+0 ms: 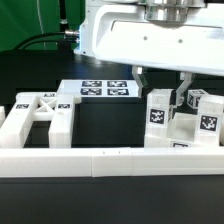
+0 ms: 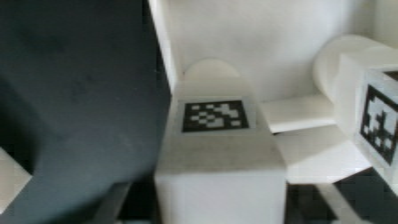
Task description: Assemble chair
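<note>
White chair pieces [image 1: 38, 118] in two clusters; one claw [image 1: 162, 91], spread, above the exterior view's right cluster [image 1: 160, 120].

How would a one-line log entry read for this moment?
gripper: open | position: over white tagged plastic chair block | grasp: not yet

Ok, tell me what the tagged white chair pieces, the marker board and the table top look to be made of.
Chair pieces: probably hard plastic, white, smooth with a dull sheen; edges look rounded and moulded in the wrist view.
Marker board: thin flat white sheet with printed tags; card or plastic, cannot tell.
Table: black, matte, no glare; maybe a cloth or mat.
</note>
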You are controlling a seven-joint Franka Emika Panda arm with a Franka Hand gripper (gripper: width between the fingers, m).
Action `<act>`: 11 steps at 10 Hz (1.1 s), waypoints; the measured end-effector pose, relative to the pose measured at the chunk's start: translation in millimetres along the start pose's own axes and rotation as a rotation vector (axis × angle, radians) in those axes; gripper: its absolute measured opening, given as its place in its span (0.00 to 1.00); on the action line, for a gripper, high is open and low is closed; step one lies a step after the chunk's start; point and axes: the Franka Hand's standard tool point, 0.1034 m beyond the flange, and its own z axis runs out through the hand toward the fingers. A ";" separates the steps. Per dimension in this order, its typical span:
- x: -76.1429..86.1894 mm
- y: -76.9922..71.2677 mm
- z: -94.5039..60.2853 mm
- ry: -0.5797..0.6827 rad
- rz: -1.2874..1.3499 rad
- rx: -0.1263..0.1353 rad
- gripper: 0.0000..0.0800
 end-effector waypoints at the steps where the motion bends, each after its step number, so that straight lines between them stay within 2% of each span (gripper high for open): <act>1: 0.6 0.2 -1.4 0.001 -0.003 0.002 0.70; 2: 1.2 1.2 -6.0 0.003 -0.008 0.008 0.70; 3: -0.3 2.6 -8.9 0.004 -0.012 0.011 0.78; 4: -2.4 3.7 -11.7 0.006 -0.016 0.015 0.81; 6: -10.3 6.0 -9.6 0.007 -0.019 0.016 0.81; 11: -10.6 6.9 -7.7 0.005 -0.019 0.013 0.81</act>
